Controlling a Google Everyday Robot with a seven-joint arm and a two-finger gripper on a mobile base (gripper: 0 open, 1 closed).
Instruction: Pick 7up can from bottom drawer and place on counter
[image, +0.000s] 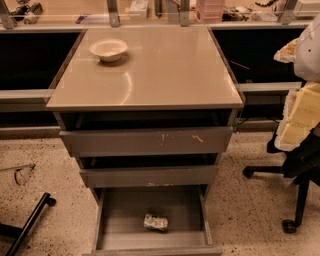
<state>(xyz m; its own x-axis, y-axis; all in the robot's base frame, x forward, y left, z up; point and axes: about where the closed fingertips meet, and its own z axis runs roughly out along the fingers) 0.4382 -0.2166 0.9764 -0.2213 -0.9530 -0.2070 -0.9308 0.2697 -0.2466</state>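
The 7up can (156, 222) is lying on its side in the bottom drawer (120, 210), which is standing pulled open; the can is sitting near the tray's front middle. Above it, the two upper drawers (146, 141) are showing dark gaps. A white bowl (108, 49) is resting on the counter (165, 70), far left. My right gripper is partly showing in view, and it is open.

The lower edge cuts off the front of the bottom drawer (127, 207). The label on the 7up can (156, 222) is too blurred to read. The pincer is partly in sight.
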